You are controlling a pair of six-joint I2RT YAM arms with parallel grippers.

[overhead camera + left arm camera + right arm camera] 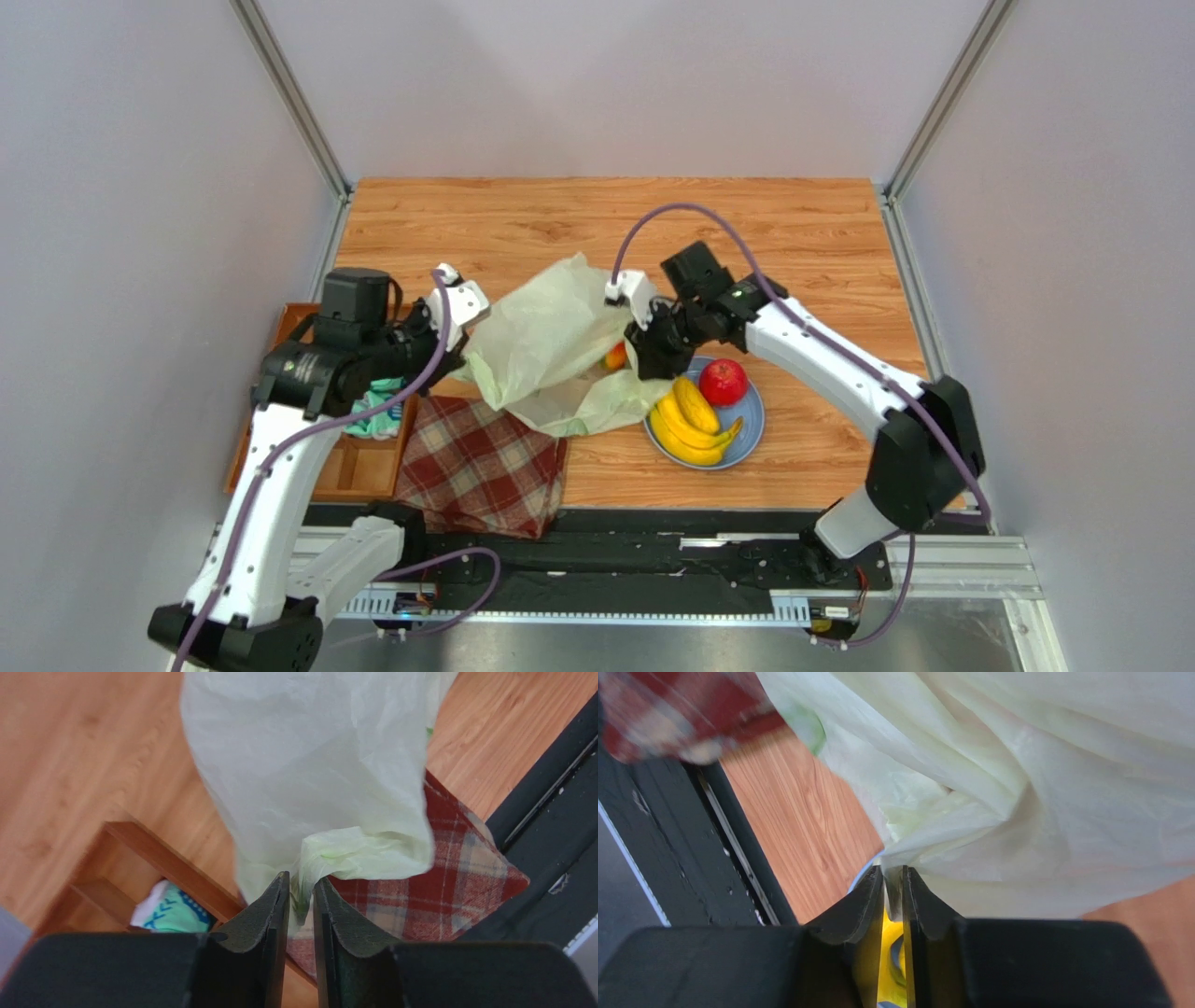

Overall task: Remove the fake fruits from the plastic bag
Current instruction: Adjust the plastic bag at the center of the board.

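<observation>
Left gripper [300, 906] and right gripper [894, 882] jaws both clench the bag [540, 343] stretched between them; orange fruit [615, 357] lies nearest the right.

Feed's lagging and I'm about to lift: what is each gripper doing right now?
Left gripper: closed, pinching the plastic bag.
Right gripper: closed, pinching the same bag's film.

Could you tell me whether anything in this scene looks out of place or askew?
The plaid cloth lies crooked and juts past the table's near edge onto the black rail. Otherwise nothing odd: the bag hangs pinched in both arms' jaws.
</observation>
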